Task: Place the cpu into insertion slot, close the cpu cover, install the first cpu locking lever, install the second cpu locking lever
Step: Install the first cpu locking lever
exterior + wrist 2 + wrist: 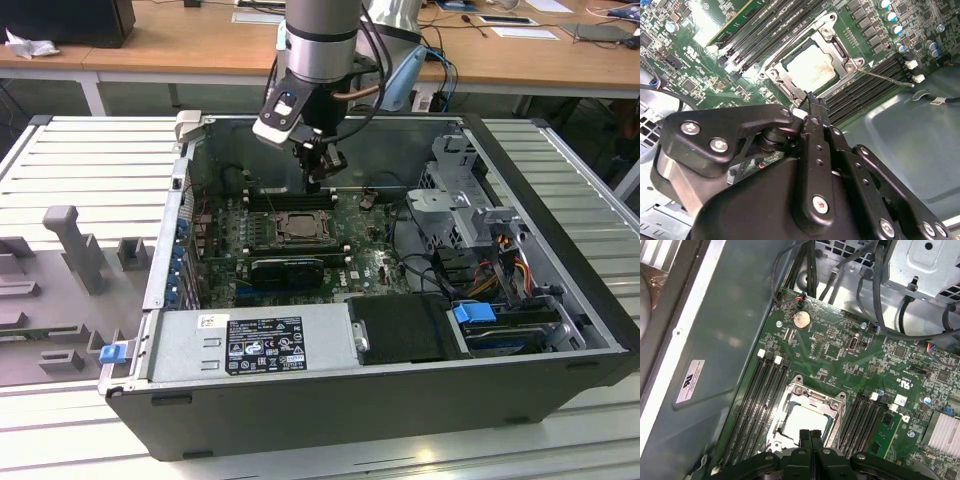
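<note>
The cpu [810, 67] lies flat in the insertion slot [300, 228] on the green motherboard [865, 355], its pale silver top showing. The cpu cover [840, 50] lies down around the chip, which shows through the cover's window; both also appear in the first wrist view, cpu [807, 421] and cover [812, 395]. A thin wire locking lever [885, 78] sticks out from the socket's corner over the memory slots. My gripper [812, 100] hangs just above the socket's edge, fingers shut with nothing between them; in the exterior view the gripper [318, 182] is over the far side of the socket.
Black memory slots [755, 405] flank the socket on both sides. Cables [880, 300] and a metal drive cage [465, 210] stand toward the exterior view's right. The case wall [715, 340] runs close beside the board. A power supply [250, 345] fills the near side.
</note>
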Available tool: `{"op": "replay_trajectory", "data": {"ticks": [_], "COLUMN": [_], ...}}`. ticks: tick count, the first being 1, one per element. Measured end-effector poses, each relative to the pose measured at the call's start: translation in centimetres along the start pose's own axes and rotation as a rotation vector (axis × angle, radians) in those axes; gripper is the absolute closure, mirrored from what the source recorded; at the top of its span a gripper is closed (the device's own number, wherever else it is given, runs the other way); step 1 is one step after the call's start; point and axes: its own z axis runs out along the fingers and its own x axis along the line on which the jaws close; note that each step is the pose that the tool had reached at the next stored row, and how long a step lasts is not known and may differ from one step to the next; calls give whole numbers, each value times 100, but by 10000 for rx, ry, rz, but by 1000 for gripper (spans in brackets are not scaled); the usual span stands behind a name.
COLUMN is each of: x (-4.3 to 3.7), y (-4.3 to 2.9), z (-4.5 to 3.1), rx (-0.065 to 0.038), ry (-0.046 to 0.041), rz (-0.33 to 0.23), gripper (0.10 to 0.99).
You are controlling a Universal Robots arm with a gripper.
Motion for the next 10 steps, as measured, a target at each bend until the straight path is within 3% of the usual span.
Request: {"op": "replay_trajectory", "data": {"ticks": [7,10], "x": [0,0], "y": [0,0], "z": [0,0], "rx": [13,28], "ry": [9,20], "rz": [-429,-940], "gripper": [980,980]}}
